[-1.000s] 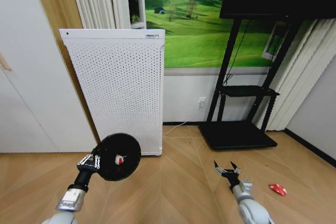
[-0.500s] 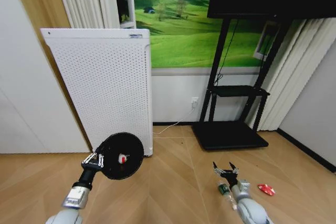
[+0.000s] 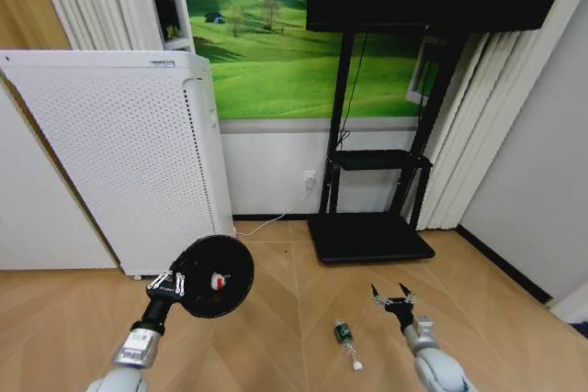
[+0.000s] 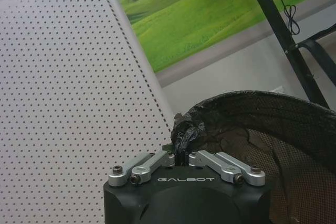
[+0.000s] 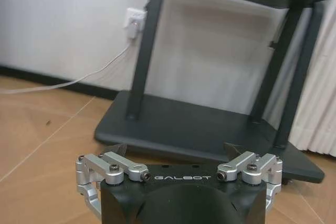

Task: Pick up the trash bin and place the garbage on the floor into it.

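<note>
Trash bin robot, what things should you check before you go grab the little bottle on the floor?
1. Left gripper pinching the trash bin rim: ok.
2. Bin mouth facing up: ok.
3. One wrapper inside bin: ok.
4. Right gripper open and empty: ok.
5. Bottle lying on the floor beside right gripper: ok.
6. Floor around bottle free of obstacles: ok.
</note>
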